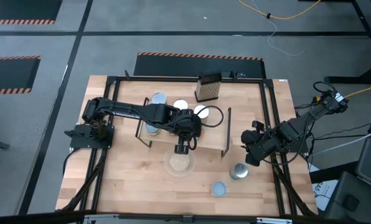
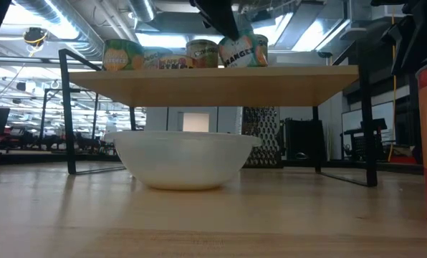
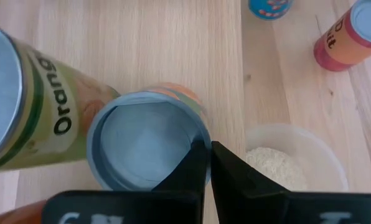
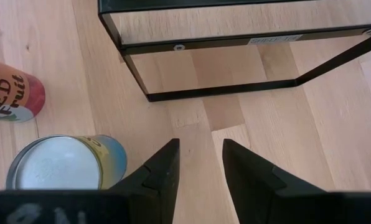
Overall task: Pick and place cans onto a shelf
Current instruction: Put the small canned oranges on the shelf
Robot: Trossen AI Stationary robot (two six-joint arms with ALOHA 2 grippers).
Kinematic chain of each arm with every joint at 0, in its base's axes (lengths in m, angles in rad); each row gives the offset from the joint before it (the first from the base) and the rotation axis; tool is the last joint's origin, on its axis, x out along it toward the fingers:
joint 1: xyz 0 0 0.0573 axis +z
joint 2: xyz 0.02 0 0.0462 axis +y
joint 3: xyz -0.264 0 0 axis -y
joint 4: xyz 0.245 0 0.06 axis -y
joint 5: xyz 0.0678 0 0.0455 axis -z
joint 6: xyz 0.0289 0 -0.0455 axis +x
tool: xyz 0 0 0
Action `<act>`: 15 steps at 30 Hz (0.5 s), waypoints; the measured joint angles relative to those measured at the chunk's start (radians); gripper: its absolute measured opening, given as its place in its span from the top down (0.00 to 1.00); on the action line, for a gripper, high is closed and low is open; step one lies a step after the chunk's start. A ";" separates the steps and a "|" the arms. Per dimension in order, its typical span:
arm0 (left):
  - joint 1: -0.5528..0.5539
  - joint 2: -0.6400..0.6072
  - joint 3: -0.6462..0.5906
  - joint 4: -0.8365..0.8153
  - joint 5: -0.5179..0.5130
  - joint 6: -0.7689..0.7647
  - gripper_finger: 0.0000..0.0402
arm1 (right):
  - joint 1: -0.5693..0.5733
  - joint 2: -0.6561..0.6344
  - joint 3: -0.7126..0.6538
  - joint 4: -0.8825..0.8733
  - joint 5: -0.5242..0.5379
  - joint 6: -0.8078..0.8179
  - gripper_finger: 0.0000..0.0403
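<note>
The shelf (image 1: 213,137) stands mid-table with several cans (image 1: 180,104) on its far left part. My left gripper (image 3: 208,149) is over the shelf's near edge, shut on a short can with a blue-grey top (image 3: 145,146) and an orange label (image 2: 238,50). A taller orange-labelled can (image 3: 42,112) stands right beside it. Two more cans (image 1: 238,171) (image 1: 218,188) stand on the table at the near right. My right gripper (image 4: 198,165) hovers open above the table between the shelf's right leg (image 4: 204,93) and the silver-topped can (image 4: 61,165). My left gripper pinches the can's raised top rim (image 3: 201,138) on the side toward the shelf's near edge, one finger (image 3: 195,165) over the recessed top and one (image 3: 229,171) outside the wall. The fingers slant down from above. The can sits tilted, its bottom at the shelf board (image 2: 199,82).
A white dish with beige contents (image 1: 179,163) sits on the table just in front of the shelf, below my left gripper. A dark box grater (image 1: 208,87) stands at the far edge. Black rails (image 1: 276,124) run along the tabletop's sides.
</note>
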 joint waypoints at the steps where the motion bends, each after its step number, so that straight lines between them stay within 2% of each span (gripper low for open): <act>1: 0.001 -0.002 0.000 0.000 0.000 0.000 0.98 | 0.000 0.000 0.000 0.000 0.000 0.000 0.69; 15: 0.000 -0.016 -0.001 -0.022 0.008 -0.004 0.98 | 0.000 0.000 -0.001 0.000 0.000 0.000 0.69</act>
